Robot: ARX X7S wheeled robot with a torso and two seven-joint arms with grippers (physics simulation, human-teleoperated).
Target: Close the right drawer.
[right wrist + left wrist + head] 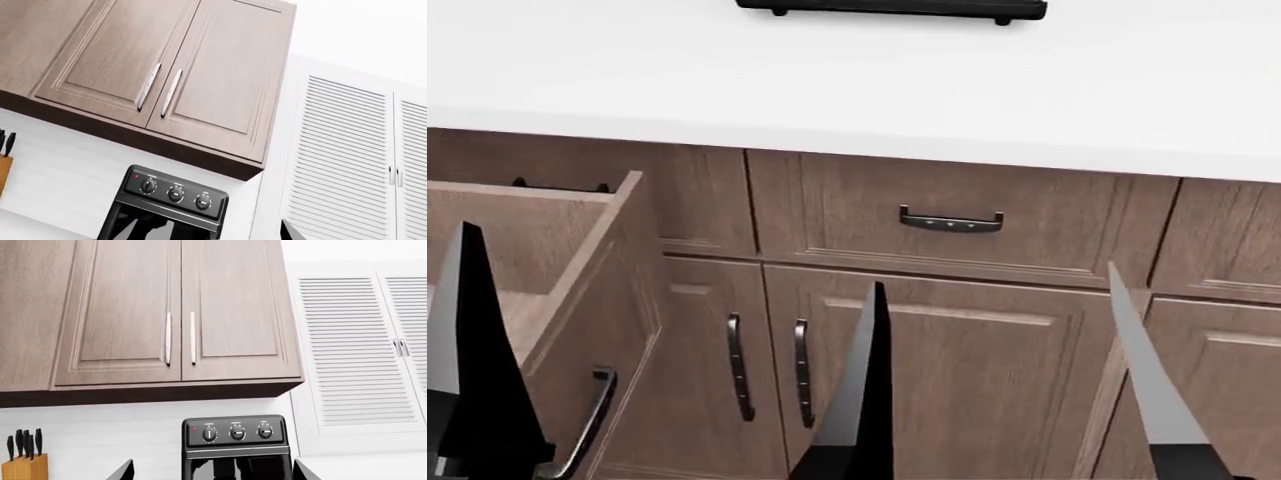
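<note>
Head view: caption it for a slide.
Open drawer juts out under the counter; both grippers hang apart from it.

Brown wood-grain drawer [587, 300], dark handle [585, 420]; white countertop [854, 90].

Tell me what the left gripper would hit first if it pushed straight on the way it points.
Most likely the black countertop oven: in the left wrist view it sits right between the open jaws of the left gripper, below the wall cabinets. Depth is unclear, so this is a guess.
</note>
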